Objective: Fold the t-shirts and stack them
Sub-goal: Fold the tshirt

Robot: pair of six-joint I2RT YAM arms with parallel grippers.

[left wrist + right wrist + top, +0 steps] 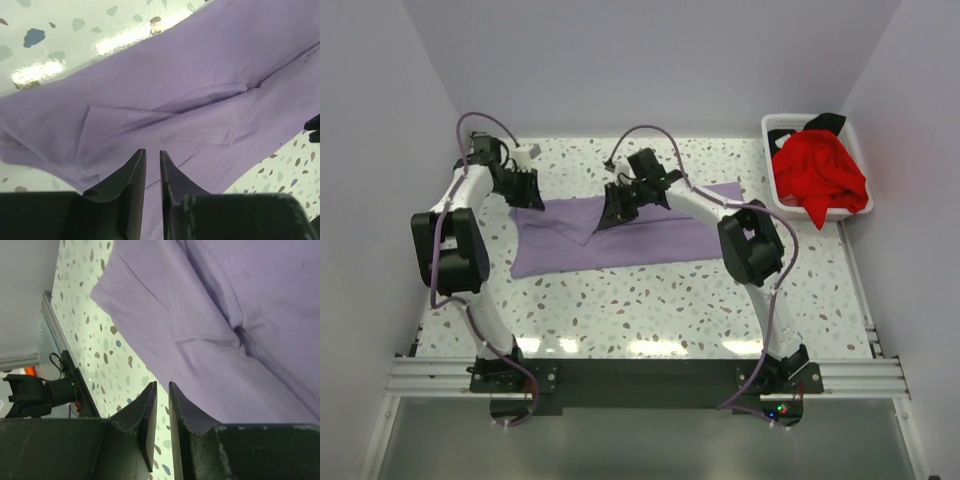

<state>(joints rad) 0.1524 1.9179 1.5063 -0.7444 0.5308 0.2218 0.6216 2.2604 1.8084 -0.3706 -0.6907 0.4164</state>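
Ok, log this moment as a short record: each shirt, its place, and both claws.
lavender cloth t-shirt: flat on speckled table, partly folded
bright red cloth t-shirt: heaped in white plastic basket, far right
black cloth t-shirt: in the basket behind the red one, mostly hidden
left claw: above lavender shirt's left end, slit open, empty
right claw: above its middle, slit open, empty
stack: none yet

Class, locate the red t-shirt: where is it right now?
In the top view, the red t-shirt lies heaped in the white basket at the far right corner of the table, a black garment behind it, well right of the lavender t-shirt.
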